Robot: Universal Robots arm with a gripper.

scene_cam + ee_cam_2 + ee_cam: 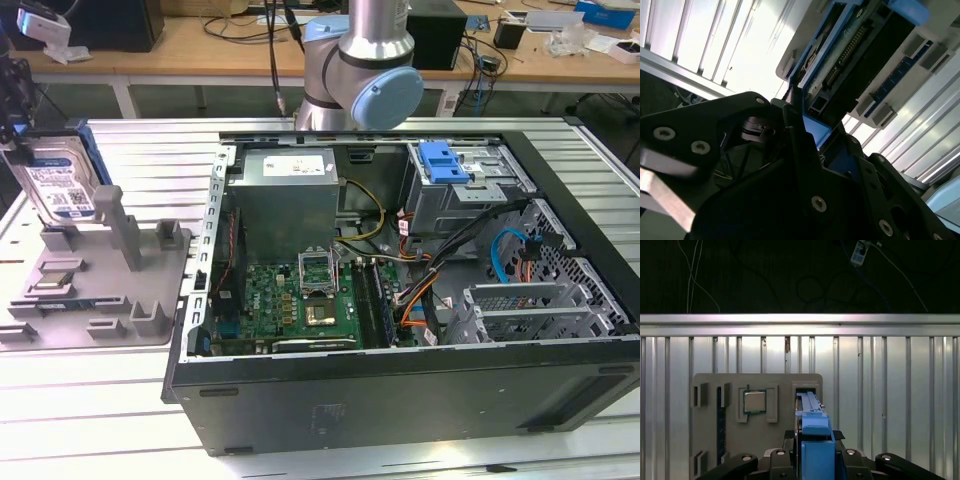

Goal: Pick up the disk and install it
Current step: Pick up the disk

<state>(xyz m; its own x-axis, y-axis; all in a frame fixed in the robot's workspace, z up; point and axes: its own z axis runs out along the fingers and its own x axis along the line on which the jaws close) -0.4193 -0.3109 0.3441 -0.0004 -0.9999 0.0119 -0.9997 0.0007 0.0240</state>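
I'm holding the gripper [814, 436] clamped on the blue rail of the disk [62, 185], which is standing upright at the grey fixture tray [150, 300], well apart from the open computer case [400, 390]; I judge a straight, untilted lift safest.

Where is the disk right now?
The disk stands upright at the exterior view's far left, at the back of the grey holder tray. It is outside the open computer case, which sits on the tray's other side.
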